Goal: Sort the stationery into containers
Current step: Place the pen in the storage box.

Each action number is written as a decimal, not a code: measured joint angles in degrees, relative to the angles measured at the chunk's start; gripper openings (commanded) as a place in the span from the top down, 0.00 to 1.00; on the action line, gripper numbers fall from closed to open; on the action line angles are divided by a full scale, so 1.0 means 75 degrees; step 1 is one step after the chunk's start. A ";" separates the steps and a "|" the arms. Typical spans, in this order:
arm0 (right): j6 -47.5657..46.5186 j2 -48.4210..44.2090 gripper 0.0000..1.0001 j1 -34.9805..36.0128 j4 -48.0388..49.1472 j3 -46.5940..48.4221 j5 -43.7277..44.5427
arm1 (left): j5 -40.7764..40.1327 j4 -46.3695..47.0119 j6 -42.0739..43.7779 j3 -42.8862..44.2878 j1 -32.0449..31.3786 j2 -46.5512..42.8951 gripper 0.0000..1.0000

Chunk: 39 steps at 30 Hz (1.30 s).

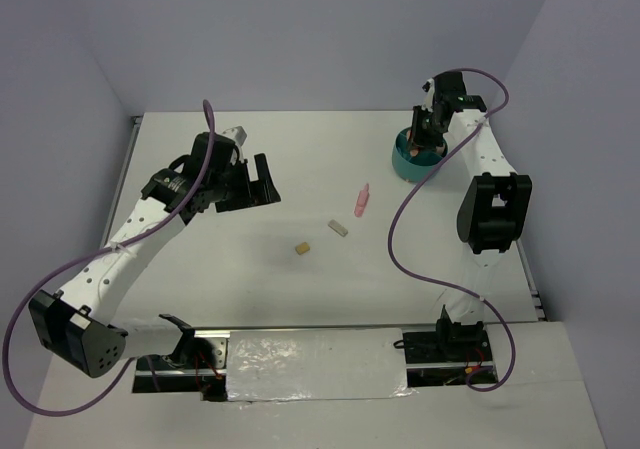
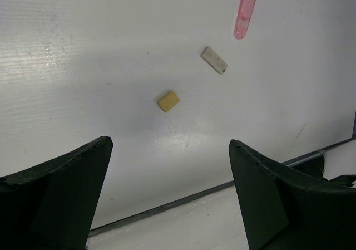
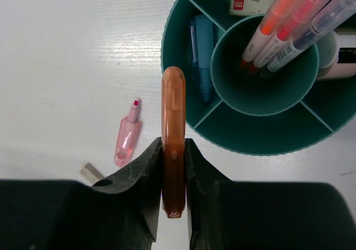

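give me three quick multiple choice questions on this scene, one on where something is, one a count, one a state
1. Where is the pink marker relative to the teal organiser?
A. inside its centre cup
B. propped on its rim
C. on the table, outside it

2. How many loose stationery pieces lie on the table?
A. three
B. one
C. six

3. What state is the right claw in?
A. open and empty
B. shut on the orange marker
C. shut on a blue block

Answers:
1 C: the top view shows it flat on the table, apart from the organiser.
2 A: only the pink marker, grey eraser and tan eraser lie there.
3 B: the right wrist view shows both fingers pressed against the orange marker's sides.
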 measured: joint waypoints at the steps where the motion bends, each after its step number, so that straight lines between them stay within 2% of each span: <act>1: 0.0000 0.0000 0.92 0.0000 0.0000 -0.0003 -0.0003 | 0.0000 -0.0003 0.0000 0.0000 0.0000 -0.0003 0.01; 12: -0.0003 0.0000 0.91 0.0000 -0.0003 -0.0006 -0.0087 | -0.0058 -0.0128 -0.0009 0.0000 0.0000 -0.0192 0.01; 29: -0.0029 0.0641 0.80 0.0003 -0.0012 0.0344 -0.0335 | -0.0114 -0.0187 0.0017 -0.0093 0.0000 -0.0187 0.01; 39: -0.0023 0.0729 0.51 0.0023 -0.0009 0.0478 -0.0323 | -0.0117 -0.0256 0.0207 0.0017 0.0003 0.0041 0.01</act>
